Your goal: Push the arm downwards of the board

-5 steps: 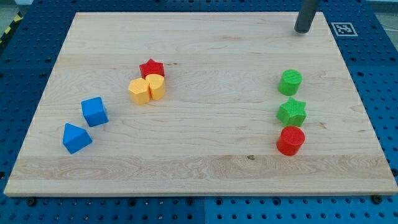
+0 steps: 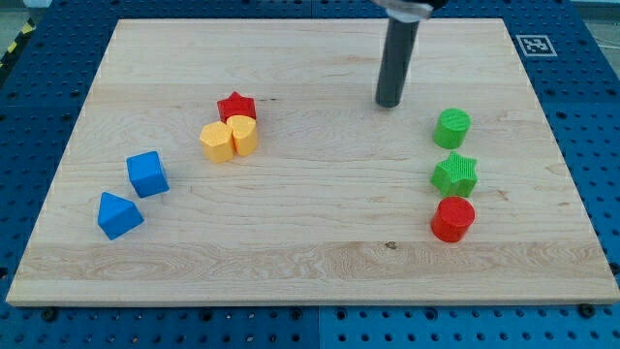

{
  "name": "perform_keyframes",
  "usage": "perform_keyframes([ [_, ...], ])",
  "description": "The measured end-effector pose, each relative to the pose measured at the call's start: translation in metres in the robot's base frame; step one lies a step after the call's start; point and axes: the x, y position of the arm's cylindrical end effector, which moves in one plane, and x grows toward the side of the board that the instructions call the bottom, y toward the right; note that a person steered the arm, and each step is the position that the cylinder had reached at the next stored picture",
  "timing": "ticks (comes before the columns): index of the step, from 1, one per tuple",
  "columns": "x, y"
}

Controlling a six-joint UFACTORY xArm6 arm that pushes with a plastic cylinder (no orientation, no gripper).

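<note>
My tip (image 2: 388,103) rests on the wooden surface (image 2: 310,262) in its upper half, right of centre; the rod ends bare, with no fingers to stand wide or narrow, and it touches no block. Toward the view's right and slightly below it sits the green cylinder (image 2: 451,128), with the green star (image 2: 454,174) and red cylinder (image 2: 452,218) lined up beneath. Well apart to the view's left lie the red star (image 2: 235,105), yellow hexagon (image 2: 217,142) and yellow heart (image 2: 244,134), touching. Further left and lower are the blue cube (image 2: 147,174) and a blue wedge-like block (image 2: 119,214)
</note>
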Motion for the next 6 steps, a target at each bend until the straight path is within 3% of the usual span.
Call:
perform_keyframes([
  [4, 0.133, -0.079],
  [6, 0.19, -0.15],
])
